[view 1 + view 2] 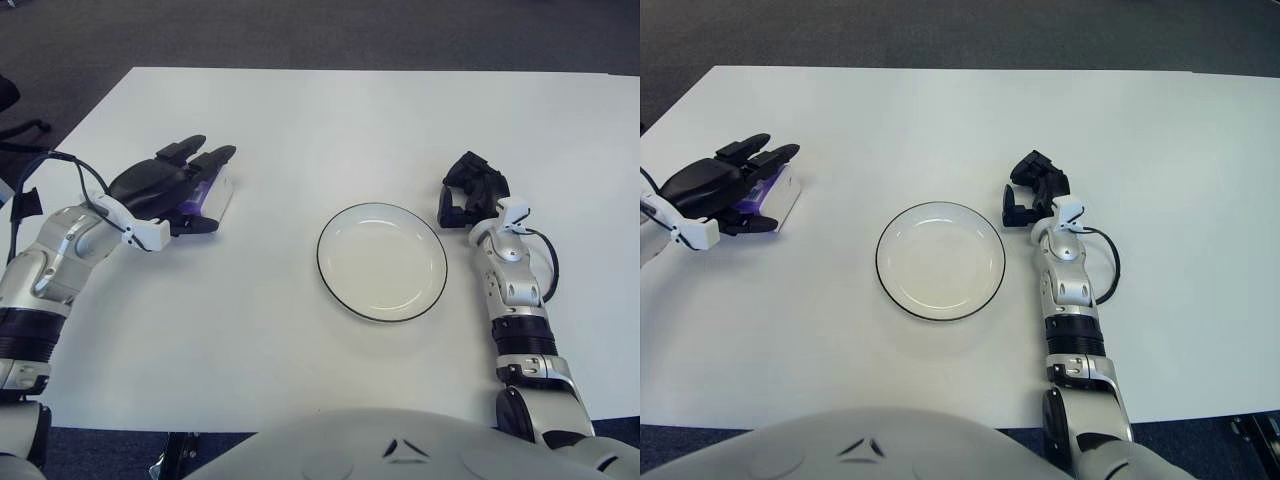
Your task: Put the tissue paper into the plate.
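Note:
The tissue paper is a small white pack with a purple face point(213, 196), lying on the white table at the left. My left hand point(185, 180) is right over it, fingers stretched across its top and the thumb at its near edge; most of the pack is hidden under the hand. The pack is still on the table. The plate point(340, 285) is round and white with a dark rim, empty, at the table's middle, well to the right of the pack. My right hand point(468, 190) shows just right of the plate, fingers relaxed and holding nothing.
The white table point(350, 110) stretches far behind the plate and the hands. Its near edge runs just in front of my body. Dark carpet lies beyond the far edge.

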Motion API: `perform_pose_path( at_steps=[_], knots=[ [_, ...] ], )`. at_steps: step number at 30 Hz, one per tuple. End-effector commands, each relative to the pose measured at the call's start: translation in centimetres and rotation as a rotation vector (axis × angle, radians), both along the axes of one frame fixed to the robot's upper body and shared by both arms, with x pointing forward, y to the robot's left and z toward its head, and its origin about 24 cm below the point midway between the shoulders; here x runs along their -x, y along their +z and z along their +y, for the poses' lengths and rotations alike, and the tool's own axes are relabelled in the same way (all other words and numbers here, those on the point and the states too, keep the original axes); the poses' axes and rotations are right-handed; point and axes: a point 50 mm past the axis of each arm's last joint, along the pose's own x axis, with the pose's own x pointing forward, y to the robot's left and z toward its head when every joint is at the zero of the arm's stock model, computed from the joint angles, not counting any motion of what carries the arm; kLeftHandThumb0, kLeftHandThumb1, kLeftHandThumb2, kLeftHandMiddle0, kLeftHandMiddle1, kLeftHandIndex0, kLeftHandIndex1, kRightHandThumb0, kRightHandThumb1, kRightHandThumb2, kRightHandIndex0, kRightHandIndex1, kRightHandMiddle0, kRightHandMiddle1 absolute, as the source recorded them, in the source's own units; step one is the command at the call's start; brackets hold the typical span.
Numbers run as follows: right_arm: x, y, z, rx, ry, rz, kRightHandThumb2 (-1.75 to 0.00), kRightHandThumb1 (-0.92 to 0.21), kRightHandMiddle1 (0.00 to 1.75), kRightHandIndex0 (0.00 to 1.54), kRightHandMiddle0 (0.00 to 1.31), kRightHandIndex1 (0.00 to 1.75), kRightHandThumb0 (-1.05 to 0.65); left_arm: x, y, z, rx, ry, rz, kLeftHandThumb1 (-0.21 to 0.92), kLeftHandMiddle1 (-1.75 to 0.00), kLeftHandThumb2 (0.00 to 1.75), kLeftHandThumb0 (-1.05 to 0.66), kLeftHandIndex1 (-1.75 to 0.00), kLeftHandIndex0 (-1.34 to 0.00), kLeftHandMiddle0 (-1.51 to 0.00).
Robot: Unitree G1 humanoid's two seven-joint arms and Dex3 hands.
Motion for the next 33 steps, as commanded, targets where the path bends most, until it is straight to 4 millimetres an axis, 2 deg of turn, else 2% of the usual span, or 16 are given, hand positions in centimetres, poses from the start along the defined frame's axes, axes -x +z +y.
perform_pose_path(
  at_steps=[1, 9, 17, 22, 29, 32, 33],
  knots=[
    [2.6, -4.8, 0.6, -0.046, -0.013, 0.173, -1.75, 0.1, 1.61, 0.9, 0.79, 1.75, -0.01, -0.7, 0.2, 0.3, -0.026, -0.003, 0.013, 0.92, 0.0, 0.55, -1.05, 0.0, 0.0, 0.0],
    [2.7, -4.6, 0.7, -0.051, -0.011, 0.168, -1.75, 0.09, 1.65, 0.88, 0.77, 1.75, -0.01, -1.6, -0.8, 0.8, -0.027, 0.004, 0.076, 0.92, 0.0, 0.51, -1.05, 0.0, 0.0, 0.0],
    [2.7, -4.6, 0.6, -0.04, -0.023, 0.174, -1.75, 0.09, 1.67, 0.87, 0.76, 1.75, -0.01, -2.3, -2.3, 1.7, -0.003, 0.05, 0.127, 0.92, 0.0, 0.39, -1.05, 0.0, 0.0, 0.0],
    [2.7, -4.6, 0.6, -0.039, -0.024, 0.179, -1.75, 0.09, 1.65, 0.88, 0.77, 1.75, -0.01, -2.9, -4.1, 2.6, -0.001, 0.114, 0.173, 0.92, 0.0, 0.32, -1.05, 0.0, 0.0, 0.0],
    [2.7, -4.6, 0.5, -0.031, -0.021, 0.182, -1.75, 0.11, 1.61, 0.89, 0.8, 1.75, -0.01, -3.2, -4.3, 3.0, -0.021, 0.127, 0.175, 0.92, -0.01, 0.26, -1.05, 0.0, 0.0, -0.02],
    [2.8, -4.6, 0.5, -0.029, -0.017, 0.183, -1.75, 0.1, 1.64, 0.88, 0.78, 1.75, -0.01, -3.2, -4.4, 3.1, -0.027, 0.126, 0.172, 0.92, -0.1, 0.24, -1.05, -0.03, -0.01, -0.1],
    [2.8, -4.6, 0.5, -0.03, -0.014, 0.185, -1.75, 0.09, 1.65, 0.88, 0.77, 1.75, -0.01, -3.3, -4.4, 3.0, -0.028, 0.124, 0.171, 0.92, -0.27, 0.23, -1.05, -0.06, -0.01, -0.08]
  ],
)
